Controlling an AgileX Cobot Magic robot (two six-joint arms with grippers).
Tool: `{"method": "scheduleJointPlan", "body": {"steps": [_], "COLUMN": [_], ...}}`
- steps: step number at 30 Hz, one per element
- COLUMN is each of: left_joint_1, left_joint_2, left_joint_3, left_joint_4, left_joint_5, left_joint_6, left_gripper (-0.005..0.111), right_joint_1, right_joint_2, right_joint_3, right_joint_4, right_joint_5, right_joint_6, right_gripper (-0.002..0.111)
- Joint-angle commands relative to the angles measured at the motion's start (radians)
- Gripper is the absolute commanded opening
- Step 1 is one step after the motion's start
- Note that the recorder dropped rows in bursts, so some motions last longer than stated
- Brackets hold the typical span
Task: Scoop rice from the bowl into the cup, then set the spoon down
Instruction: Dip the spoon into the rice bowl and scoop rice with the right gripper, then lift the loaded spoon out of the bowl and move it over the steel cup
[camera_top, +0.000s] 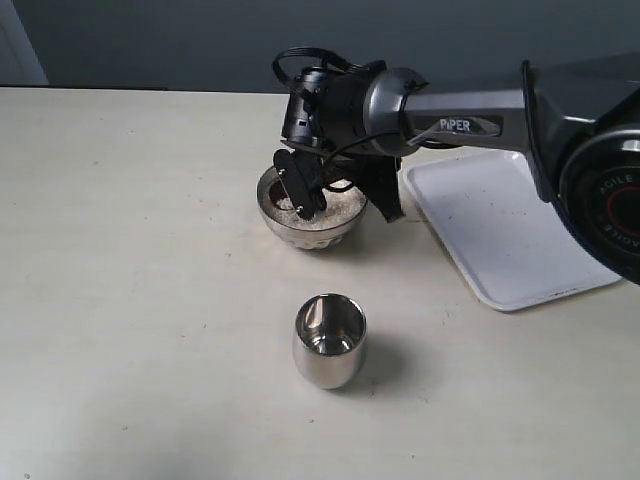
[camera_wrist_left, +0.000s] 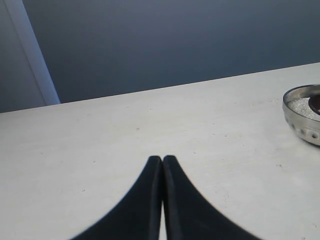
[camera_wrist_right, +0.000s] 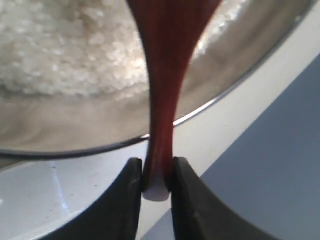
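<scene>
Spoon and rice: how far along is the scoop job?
Done: right gripper clamps the spoon handle. In hand: spoon reaches over the rice in the bowl. Left: cup shows no rice, so carrying, pouring and setting the spoon down remain.

The rice (camera_top: 338, 210) lies in the bowl (camera_top: 300, 236), the cup (camera_top: 330, 342) before it, the tray (camera_top: 510, 235) at right.

Exterior view: right hand (camera_top: 300, 190) is covering the bowl (camera_top: 312, 225)'s far rim and hiding most of the spoon (camera_wrist_right: 167, 75); the arm is overlapping the tray (camera_top: 500, 230)'s far edge. Right wrist view: the spoon's head is running out of frame, the bowl is overflowing it, and the rice (camera_wrist_right: 65, 55) is blurring into a pale mass. Left wrist view: the bowl is getting clipped at the frame edge, and the left hand (camera_wrist_left: 162, 159) is showing its fingertips only.
</scene>
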Motion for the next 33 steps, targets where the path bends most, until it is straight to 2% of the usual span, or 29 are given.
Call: {"method": "scheduleJointPlan", "body": {"steps": [1, 14, 33], "left_joint_1": [-0.003, -0.003, -0.003], "left_joint_2": [-0.005, -0.005, -0.005], "left_joint_3": [-0.005, -0.005, -0.005], "left_joint_4": [-0.003, -0.003, -0.003], "left_joint_5": [-0.004, -0.004, -0.007], "left_joint_6": [-0.004, -0.004, -0.004], "left_gripper": [0.0, 0.0, 0.0], "right_joint_1": [-0.027, -0.029, -0.027], "right_joint_2": [-0.006, -0.082, -0.214], "right_joint_3": [-0.007, -0.007, -0.005], "right_joint_4": [0.053, 0.186, 0.488], "right_joint_5": [0.066, 0.241, 0.241], "right_joint_6": [-0.02, -0.049, -0.057], "right_gripper": [-0.001, -0.001, -0.001]}}
